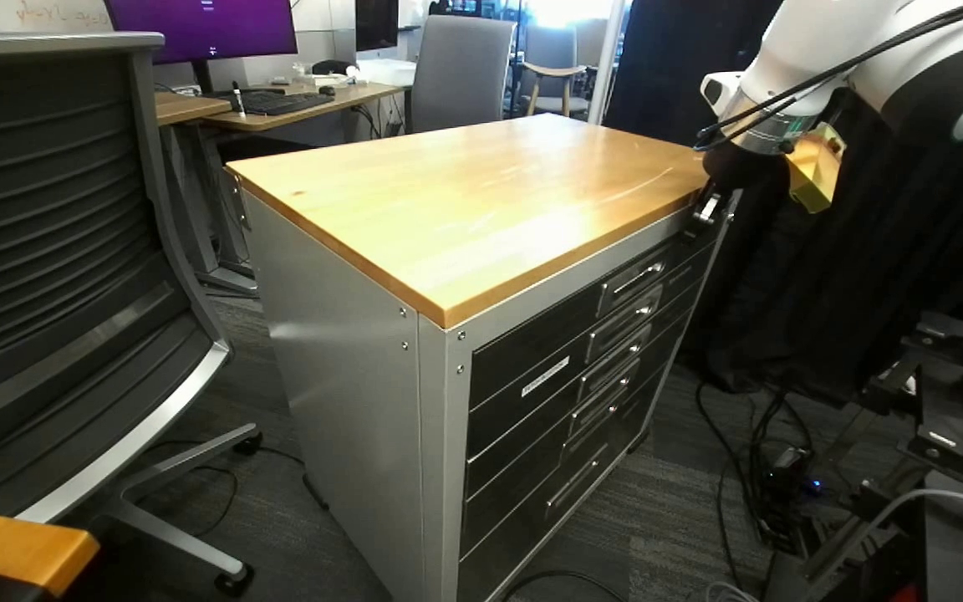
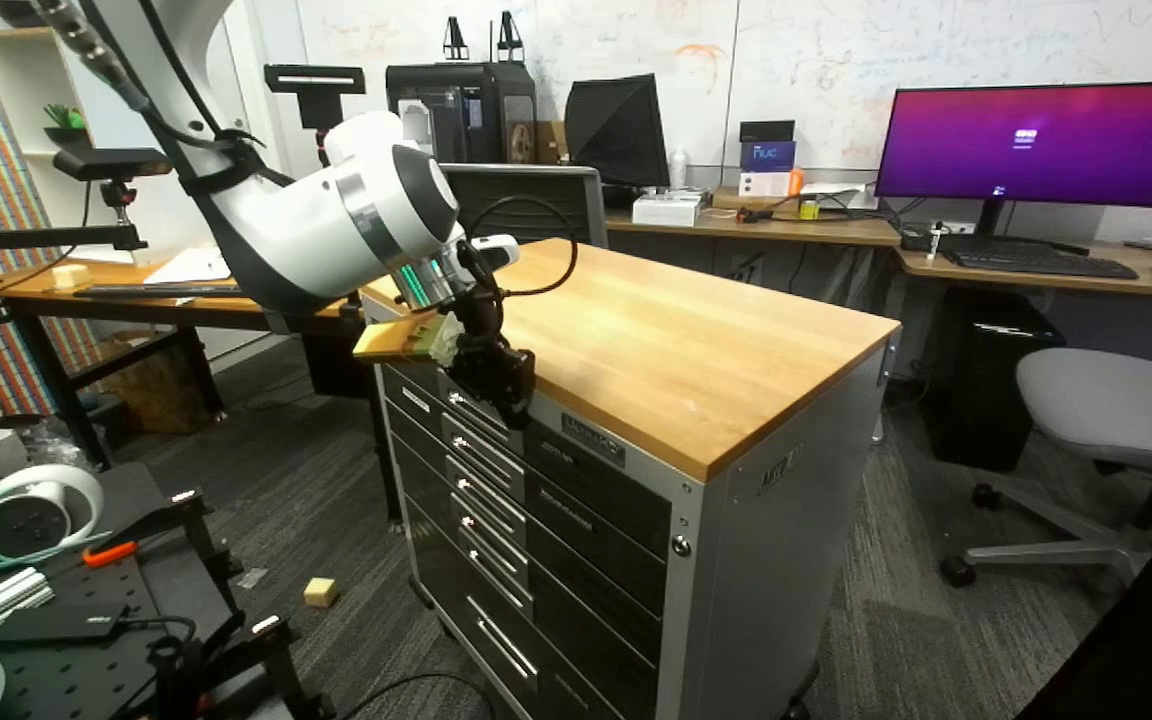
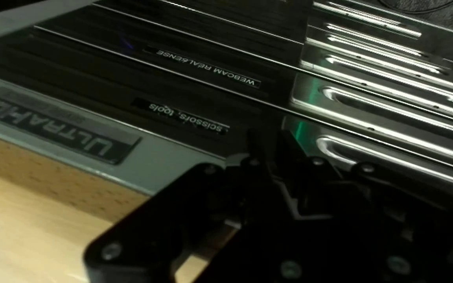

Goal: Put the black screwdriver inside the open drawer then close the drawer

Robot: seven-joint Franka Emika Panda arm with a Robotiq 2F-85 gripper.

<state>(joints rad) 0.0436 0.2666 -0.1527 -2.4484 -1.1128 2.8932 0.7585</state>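
Drawers (image 1: pixel 523 435) fill the front of the grey tool cabinet (image 1: pixel 348 376), and those that can be seen sit flush with the frame; where the black screwdriver is, I cannot tell. A wooden top (image 1: pixel 448 192) covers the cabinet. Next in size comes the white robot arm (image 2: pixel 326 240), which reaches down to the cabinet's front edge in both exterior views. Beside the cabinet, in an exterior view, stands a dark mesh-backed chair (image 1: pixel 47 209), and in an exterior view a monitor (image 2: pixel 1046 150) with a purple screen stands well behind the cabinet. The top drawer (image 3: pixel 92 82) is closed, just below the wooden top. Before it hangs the black gripper (image 3: pixel 271 140), clenched, its fingers (image 3: pixel 256 147) drawn in until just a narrow dark slit is left at the tips; whether they touch the drawer front, I cannot tell. A yellow piece (image 2: pixel 396 340) juts out at the wrist. Metal handle strips (image 3: pixel 376 118) run across the drawers, and the nearest one ends right beside the fingertips in the wrist view. Smaller again are the nameplate (image 3: pixel 61 118) on the frame, the yellow block (image 2: pixel 320 592) on the floor, and the "scissors, tools" label (image 3: pixel 187 118) on the top drawer.
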